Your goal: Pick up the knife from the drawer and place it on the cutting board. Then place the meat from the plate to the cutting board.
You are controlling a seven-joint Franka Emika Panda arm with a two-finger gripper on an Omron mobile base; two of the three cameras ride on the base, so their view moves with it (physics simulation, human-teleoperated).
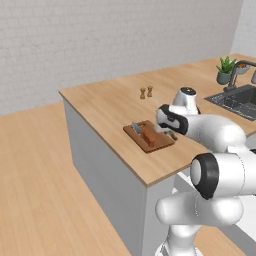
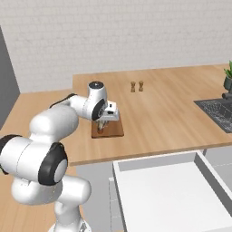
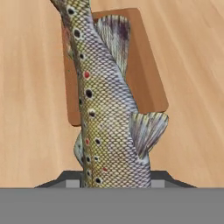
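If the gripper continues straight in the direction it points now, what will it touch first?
Probably the cutting board. The gripper, shut on the fish, points down at it, so the fish's far end would likely land there first. The remaining depth is unclear.

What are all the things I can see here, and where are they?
cutting board: one, dark brown, on the wooden counter near its front edge.
knife: one, orange-brown handle, grey blade, lying on the cutting board.
fish: one, speckled olive and silver, hanging in the gripper above the cutting board.
shakers: two, small, brown, farther back on the counter.
counter: one, light wood top.
drawer: one, white inside, pulled open below the counter.
sink: one, dark, with a tap, at the right.
plant: one, green, grey pot, behind the sink.
gripper: one, shut on the fish, over the cutting board.
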